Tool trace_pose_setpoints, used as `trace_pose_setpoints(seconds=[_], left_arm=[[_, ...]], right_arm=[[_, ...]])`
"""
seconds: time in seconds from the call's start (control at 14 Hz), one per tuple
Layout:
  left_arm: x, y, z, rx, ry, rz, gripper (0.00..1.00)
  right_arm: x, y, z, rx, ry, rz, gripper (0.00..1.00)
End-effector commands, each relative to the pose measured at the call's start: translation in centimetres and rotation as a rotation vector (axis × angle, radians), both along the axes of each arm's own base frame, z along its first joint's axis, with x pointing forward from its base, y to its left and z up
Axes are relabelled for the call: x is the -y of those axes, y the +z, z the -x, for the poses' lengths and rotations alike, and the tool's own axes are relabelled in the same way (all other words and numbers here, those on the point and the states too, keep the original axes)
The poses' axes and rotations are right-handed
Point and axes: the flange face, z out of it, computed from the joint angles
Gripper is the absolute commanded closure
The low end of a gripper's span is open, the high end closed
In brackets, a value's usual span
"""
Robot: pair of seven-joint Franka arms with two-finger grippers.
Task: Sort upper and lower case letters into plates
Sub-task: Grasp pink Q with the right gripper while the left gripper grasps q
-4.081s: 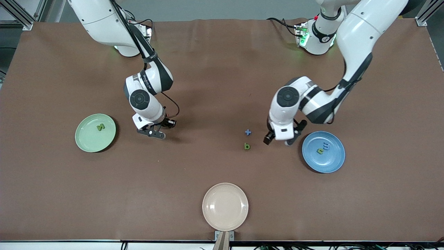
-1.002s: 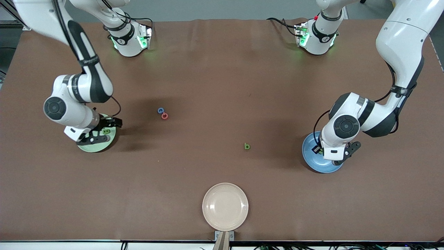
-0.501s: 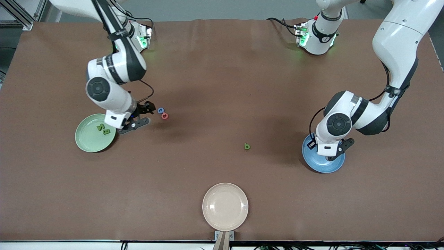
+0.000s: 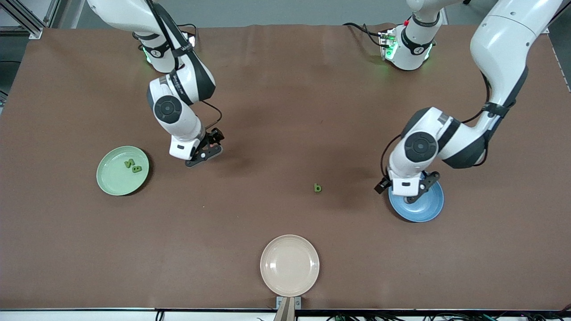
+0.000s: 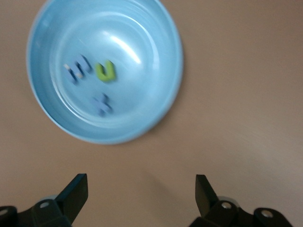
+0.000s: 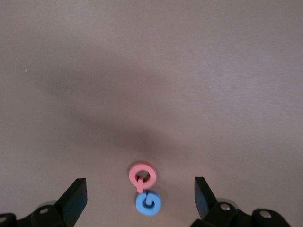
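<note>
Under the spread right gripper (image 6: pixel 137 201): red letter (image 6: pixel 141 174) touching blue letter (image 6: pixel 148 202). Left gripper (image 5: pixel 141 196), spread, empty, beside blue plate (image 5: pixel 165 90).

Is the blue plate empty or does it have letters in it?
Not empty. The blue plate holds three small letters: two blue and one green.

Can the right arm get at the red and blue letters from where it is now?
Probably yes. The right gripper hangs open just over the red letter and blue letter, which lie touching on bare table with nothing around them. Touching may hinder picking just one.
</note>
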Motion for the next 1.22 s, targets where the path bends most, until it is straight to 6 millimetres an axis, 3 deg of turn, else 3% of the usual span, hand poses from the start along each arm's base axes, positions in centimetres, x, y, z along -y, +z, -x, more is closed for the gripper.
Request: trace_pose_setpoints(seconds=[0.0, 0.14, 0.29, 0.57, 0.93, 1.15], left_arm=[[5.5, 0.3, -0.8, 0.018, 0.053, 0.060, 0.00], [8.6, 0.0, -0.9, 0.029, 0.066, 0.085, 0.00], [12.3, -1.0, 0.5, 0.018, 0.008, 0.096, 0.00], [17.1, -3.7, 0.7, 0.055, -0.047, 0.083, 0.04], [18.6, -6.9, 0.7, 0.109, -0.079, 0.112, 0.18], [19.0, -8.2, 1.1, 0.097, -0.095, 0.122, 0.25]], right_arm=[[0.3, -1.6, 1.6, 0.018, -0.021, -0.010, 0.00], [0.4, -3.1, 2.3, 0.021, -0.015, -0.006, 0.00], [0.1, -4.8, 2.7, 0.016, -0.006, 0.002, 0.00], [0.1, -6.3, 3.2, -0.007, -0.026, 0.019, 0.01], [0.1, -6.6, 3.3, -0.013, -0.023, 0.022, 0.34], [0.1, -6.6, 3.4, -0.016, -0.023, 0.024, 0.39]])
